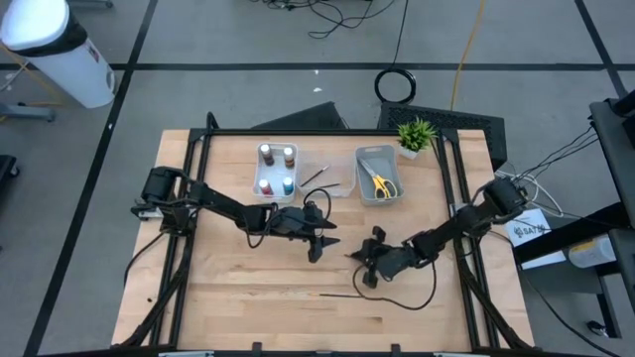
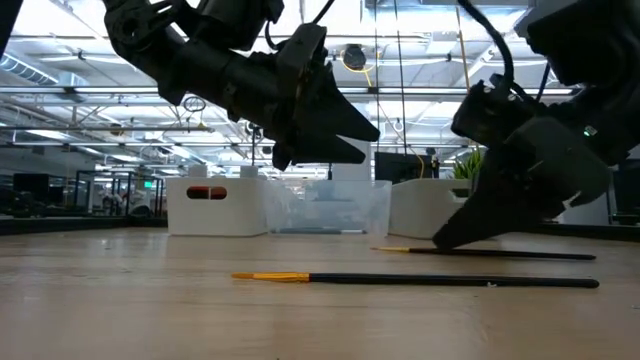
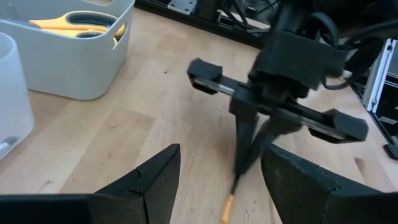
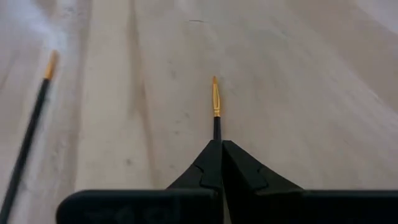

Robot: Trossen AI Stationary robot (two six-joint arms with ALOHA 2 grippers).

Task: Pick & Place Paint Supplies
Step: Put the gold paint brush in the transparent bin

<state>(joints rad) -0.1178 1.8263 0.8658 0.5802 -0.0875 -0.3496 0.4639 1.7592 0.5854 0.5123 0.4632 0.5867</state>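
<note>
- Right end effector (image 4: 220, 144) is down at the table (image 1: 248, 317), fingers clamped tight on a thin dark brush (image 4: 216, 106) — the orange ferrule and tip poke straight out ahead of the closed fingertips.
- In the high view that right end effector (image 1: 369, 260) sits right of table centre, its tips reaching toward 9 o'clock.
- A second brush (image 1: 362, 295) lies flat on the table at about 6 o'clock from the right end effector, near but apart from it.
- Left end effector (image 1: 319, 241) hovers above the table near the centre, fingers spread and holding nothing; the right end effector lies at roughly 4 o'clock from it.
- From the left wrist, its two dark fingers (image 3: 155, 180) frame the right end effector (image 3: 245, 163) and the orange brush tip beneath.
- Scissors (image 1: 381, 184) with yellow handles rest in the grey tray (image 1: 378, 157) — 12 o'clock from the right end effector.
- Four paint bottles (image 1: 277, 169) stand in the white tray (image 1: 256, 181), around 11 o'clock from the left end effector.
- Another brush (image 1: 314, 177) lies just right of that tray.
</note>
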